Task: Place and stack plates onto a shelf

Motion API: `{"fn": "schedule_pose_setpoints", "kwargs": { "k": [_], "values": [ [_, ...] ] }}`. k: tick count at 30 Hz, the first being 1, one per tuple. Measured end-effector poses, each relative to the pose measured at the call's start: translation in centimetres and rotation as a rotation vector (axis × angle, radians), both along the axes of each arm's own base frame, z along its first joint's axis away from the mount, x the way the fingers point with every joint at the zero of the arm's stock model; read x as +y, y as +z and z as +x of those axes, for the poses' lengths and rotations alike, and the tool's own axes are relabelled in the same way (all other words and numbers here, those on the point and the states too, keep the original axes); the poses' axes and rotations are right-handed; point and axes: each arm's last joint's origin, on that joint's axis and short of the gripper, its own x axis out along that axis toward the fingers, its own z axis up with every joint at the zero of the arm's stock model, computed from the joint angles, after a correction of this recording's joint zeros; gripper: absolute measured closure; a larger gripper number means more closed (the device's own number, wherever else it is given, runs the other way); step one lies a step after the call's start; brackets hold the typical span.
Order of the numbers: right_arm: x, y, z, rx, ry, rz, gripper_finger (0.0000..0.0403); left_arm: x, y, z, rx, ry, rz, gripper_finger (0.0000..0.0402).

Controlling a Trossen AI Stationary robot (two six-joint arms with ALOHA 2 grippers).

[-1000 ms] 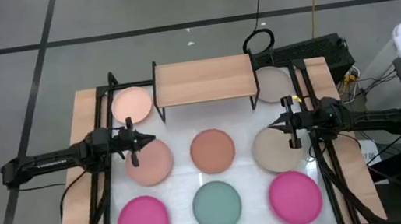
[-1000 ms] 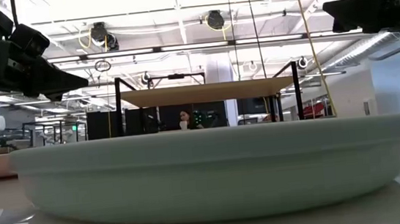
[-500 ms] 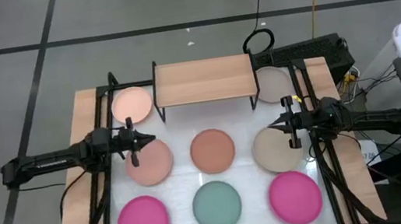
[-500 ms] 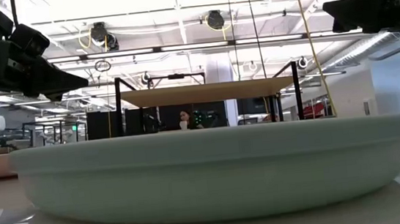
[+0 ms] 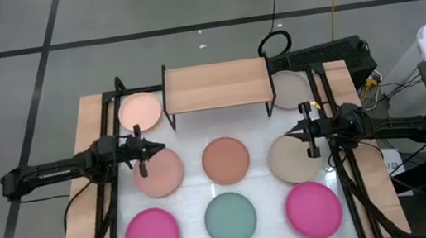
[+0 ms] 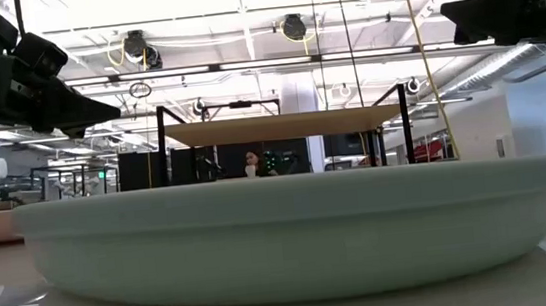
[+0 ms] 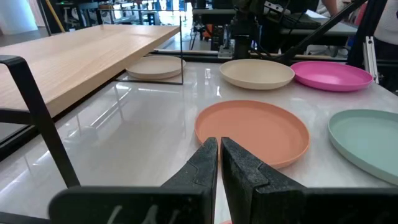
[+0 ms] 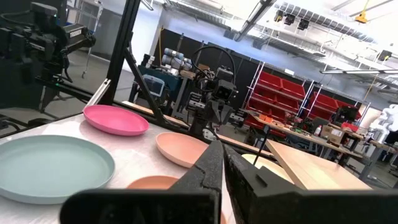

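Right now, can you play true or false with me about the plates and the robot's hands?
1. The shelf has no plate on top. True.
2. The teal plate sits between two magenta plates. True.
3. The left gripper holds a plate. False: its fingers are shut on nothing, above the pink plate.
4. The right gripper is wide open. False: its fingers are shut.
5. The terracotta plate is stacked on another plate. False: it lies alone on the table.
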Motion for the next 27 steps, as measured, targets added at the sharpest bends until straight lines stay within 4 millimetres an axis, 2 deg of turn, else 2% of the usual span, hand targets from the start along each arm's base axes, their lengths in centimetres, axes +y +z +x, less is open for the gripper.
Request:
{"fn": "schedule_pose_setpoints", "kwargs": {
  "k": [11, 22, 27],
  "values": [
    [0.0, 0.4, -0.1, -0.044, 0.001, 0.001, 0.0403, 0.0, 0.0, 0.0, 0.000, 0.000, 0.000, 0.0378],
    [0.1, 2.7, -0.8, -0.248, 0.102, 0.280, 0.0403, 0.0, 0.0, 0.0, 0.000, 0.000, 0.000, 0.0378],
    [0.2, 3.6, -1.3, -0.343, 0.145, 0.340, 0.0403, 0.0, 0.0, 0.0, -0.001, 0.000, 0.000, 0.0378]
  ]
}}
